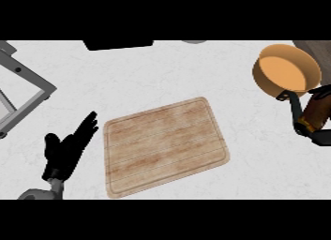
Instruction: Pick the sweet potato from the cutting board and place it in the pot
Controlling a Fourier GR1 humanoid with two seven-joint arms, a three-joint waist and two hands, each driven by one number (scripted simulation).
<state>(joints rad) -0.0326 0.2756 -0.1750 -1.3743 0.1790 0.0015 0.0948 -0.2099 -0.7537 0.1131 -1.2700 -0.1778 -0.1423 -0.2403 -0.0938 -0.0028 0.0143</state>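
Left hand rests open at lower left beside the bare cutting board, while the right hand at right edge, curled round the sweet potato, seems mid-carry and next needs lifting over the pot

The right hand was cut off by the frame's right edge; a brownish object, seemingly the sweet potato, was largely hidden within its curled fingers. A dark object was cropped at upper centre.
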